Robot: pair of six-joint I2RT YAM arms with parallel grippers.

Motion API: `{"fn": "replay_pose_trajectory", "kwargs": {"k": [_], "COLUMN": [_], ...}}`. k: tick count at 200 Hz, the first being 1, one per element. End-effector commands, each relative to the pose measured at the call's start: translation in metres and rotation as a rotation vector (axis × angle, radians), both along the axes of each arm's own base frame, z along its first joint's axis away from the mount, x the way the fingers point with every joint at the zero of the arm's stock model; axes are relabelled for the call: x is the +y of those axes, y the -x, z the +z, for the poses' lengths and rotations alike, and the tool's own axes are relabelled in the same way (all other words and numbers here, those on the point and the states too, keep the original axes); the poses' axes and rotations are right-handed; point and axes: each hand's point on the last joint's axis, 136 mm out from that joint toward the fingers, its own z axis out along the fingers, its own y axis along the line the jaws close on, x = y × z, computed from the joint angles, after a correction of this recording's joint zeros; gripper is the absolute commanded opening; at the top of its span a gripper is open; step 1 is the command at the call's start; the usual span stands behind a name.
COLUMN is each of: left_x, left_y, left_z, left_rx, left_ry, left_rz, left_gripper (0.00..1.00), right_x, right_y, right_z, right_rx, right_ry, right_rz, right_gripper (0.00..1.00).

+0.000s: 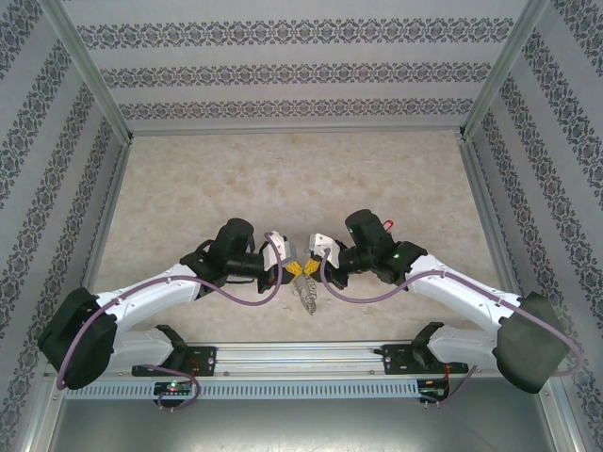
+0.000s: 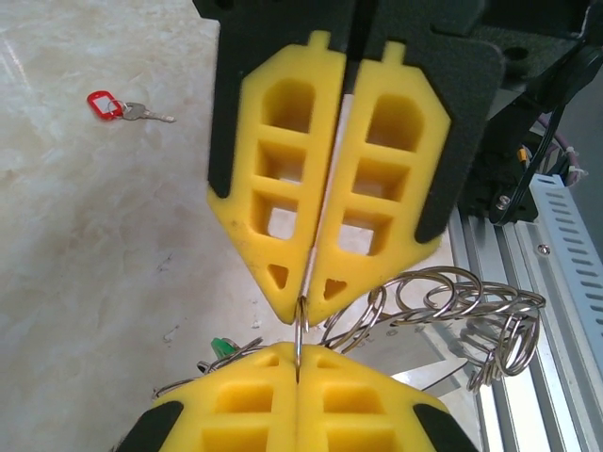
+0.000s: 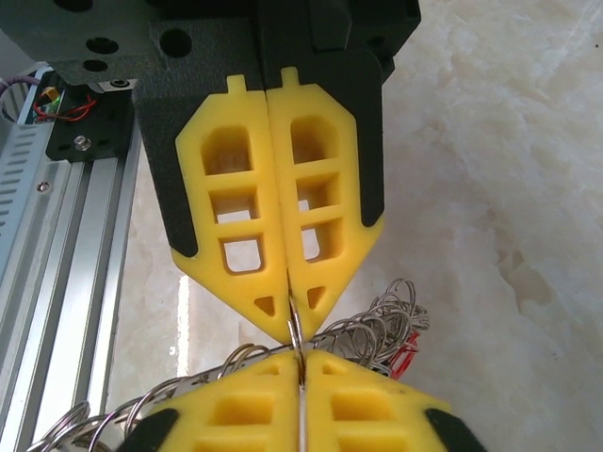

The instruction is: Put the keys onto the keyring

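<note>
Grey wire of the keyring (image 2: 452, 299) was pinched by the left gripper over the table. The left gripper (image 2: 297, 356) and the right gripper (image 2: 303, 306) met tip to tip, the left with its fingers pressed together on the wire, the right slightly open. The red key (image 2: 118, 107) lay well apart on the table, unthreaded. The green key (image 2: 221, 347) peeked out beside the ring, and whether it was attached was unclear. Most of the task seemed left.

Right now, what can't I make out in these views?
1. Green key, left wrist view: mostly hidden behind the left gripper's fingers and the keyring loops.
2. Red piece, right wrist view: behind keyring loops; key or not, cannot tell.
3. Top view: the keyring is too small to show what hangs on it.
</note>
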Motion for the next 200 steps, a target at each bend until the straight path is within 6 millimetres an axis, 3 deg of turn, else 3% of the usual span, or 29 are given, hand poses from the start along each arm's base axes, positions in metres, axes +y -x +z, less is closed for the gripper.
{"fn": "replay_pose_trajectory", "kwargs": {"k": [1, 27, 43, 69, 100, 132, 153, 200], "left_x": [-0.004, -0.002, 0.000, 0.001, 0.000, 0.001, 0.004, 0.008], "left_y": [-0.006, -0.015, -0.022, -0.029, -0.035, -0.034, -0.034, -0.033], "left_z": [0.020, 0.025, 0.030, 0.038, 0.041, 0.040, 0.040, 0.041], "left_rx": [-0.050, -0.060, -0.064, -0.057, -0.019, -0.016, -0.019, -0.028], "left_ry": [0.049, 0.058, 0.067, 0.081, 0.081, 0.068, 0.053, 0.044], "left_rz": [0.028, 0.088, 0.134, 0.172, 0.196, 0.201, 0.211, 0.220], "left_gripper": [0.00, 0.00, 0.00, 0.00, 0.00, 0.00, 0.00, 0.00], "right_x": [-0.008, -0.030, -0.051, -0.119, -0.186, -0.224, -0.240, -0.248], "right_y": [-0.009, -0.030, -0.049, -0.094, -0.109, -0.115, -0.121, -0.140], "right_z": [0.012, 0.029, 0.041, 0.046, 0.018, -0.021, -0.040, -0.069], "right_rx": [-0.061, -0.132, -0.177, -0.182, 0.119, 0.438, 0.546, 0.681], "right_ry": [-0.017, -0.043, -0.066, -0.051, -0.026, -0.013, 0.014, 0.155], "right_rz": [-0.070, -0.240, -0.408, -0.892, -1.273, -1.477, -1.557, -1.556], "right_gripper": [0.28, 0.49, 0.56, 0.65, 0.63, 0.58, 0.57, 0.51]}}
